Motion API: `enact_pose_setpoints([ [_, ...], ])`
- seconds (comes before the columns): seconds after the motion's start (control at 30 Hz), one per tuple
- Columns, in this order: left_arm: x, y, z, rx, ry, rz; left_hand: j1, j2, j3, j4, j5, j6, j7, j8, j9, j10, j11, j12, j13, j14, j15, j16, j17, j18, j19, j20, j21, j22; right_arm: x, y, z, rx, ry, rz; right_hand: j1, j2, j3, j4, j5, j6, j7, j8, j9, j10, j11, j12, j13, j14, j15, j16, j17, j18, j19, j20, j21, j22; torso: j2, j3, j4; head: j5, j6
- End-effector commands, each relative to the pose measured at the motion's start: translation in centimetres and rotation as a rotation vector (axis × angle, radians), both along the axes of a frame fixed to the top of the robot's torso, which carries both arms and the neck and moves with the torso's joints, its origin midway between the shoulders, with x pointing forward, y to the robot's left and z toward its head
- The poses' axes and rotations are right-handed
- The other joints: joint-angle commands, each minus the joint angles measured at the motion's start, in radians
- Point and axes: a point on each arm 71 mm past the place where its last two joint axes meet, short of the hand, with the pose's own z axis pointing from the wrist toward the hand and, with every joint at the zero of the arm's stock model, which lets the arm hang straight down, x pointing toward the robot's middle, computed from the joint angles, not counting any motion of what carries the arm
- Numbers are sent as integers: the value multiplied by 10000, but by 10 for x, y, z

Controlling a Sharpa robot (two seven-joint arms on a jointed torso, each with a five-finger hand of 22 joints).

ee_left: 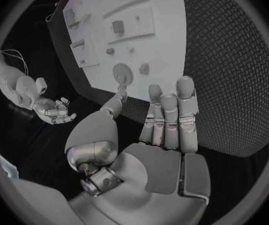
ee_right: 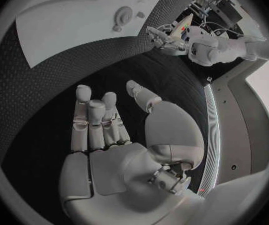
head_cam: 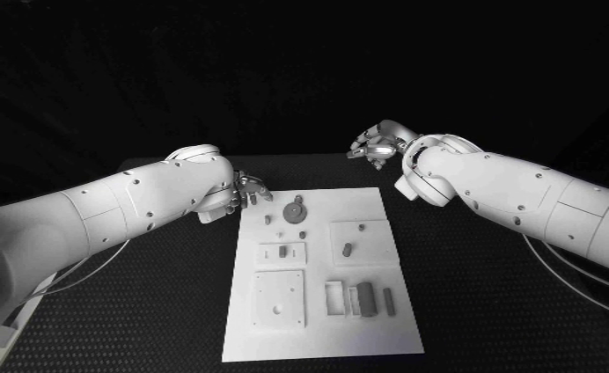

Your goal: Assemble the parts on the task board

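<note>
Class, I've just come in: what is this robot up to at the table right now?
Nothing is being handled yet. The left hand and right hand hover open near the far end of the white board, holding nothing. The grey parts lie on the board, untouched.

- The task board [ee_left: 141, 15] runs off the rim of the left wrist view, so its far parts are cut off.
- The small grey parts [head_cam: 365, 297] near the board's lower right corner stand apart in the head view; can make out their shapes.
- Left hand [head_cam: 241, 193] is half tucked behind its own arm beside the board.
</note>
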Motion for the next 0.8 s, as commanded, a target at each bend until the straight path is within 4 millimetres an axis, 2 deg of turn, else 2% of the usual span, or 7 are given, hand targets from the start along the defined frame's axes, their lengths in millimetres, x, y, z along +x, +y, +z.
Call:
enact_pose_setpoints([
  [0.03,-1,-6,-2,588,427,-607,-219,-88,-149,6,-41,-304,196,-115,-106,-149,64,-87,-64,-142,51,-125,-50,791,-136,79,-152,-83,0,1,-1,-25,65,107,-82,-1,15,12,21,-8,45,-13,-18,-58,-9,47,-13,-10,-62,42,-15,92,-32,21,-39,184,3,-9,-16,-23,-16],
  [0.27,1,-9,-4,831,649,-679,-516,-235,-484,-88,-41,-340,232,-183,-254,-182,102,-102,-113,-168,91,-176,-61,877,-155,144,-278,-164,0,2,-1,-21,65,125,-83,-1,15,13,21,-9,45,-13,-19,-58,-9,48,-14,-10,-62,43,-15,92,-31,21,-39,184,14,-9,-15,-28,-13],
  [0.47,0,-12,-10,1169,770,-861,-633,-172,-637,-200,-39,-222,204,-150,-346,-135,76,-37,-117,-139,68,-118,-11,937,-75,144,-274,-158,0,1,-1,-30,74,116,-84,1,16,14,21,-9,46,-13,-19,-58,-9,50,-15,-9,-61,44,-16,92,-29,20,-39,184,8,-7,-5,-47,-47],
  [0.63,0,-13,-14,1214,479,-881,-493,144,-657,-409,-37,175,83,37,-390,42,-38,134,-78,9,-38,89,119,984,129,89,-113,-42,0,1,-1,-29,75,114,-82,4,18,13,22,-9,45,-12,-20,-58,-9,51,-16,-9,-61,45,-17,92,-29,20,-39,185,-2,-13,-5,-68,-42],
  [0.8,0,-12,-17,1216,397,-824,-476,317,-749,-550,-30,476,-9,221,-352,54,-125,159,-107,6,-119,119,160,962,132,61,-73,25,0,0,-1,-35,80,99,-81,3,19,11,22,-9,45,-12,-20,-58,-9,52,-17,-8,-62,46,-17,92,-28,19,-39,185,0,-13,-11,-73,-70],
])
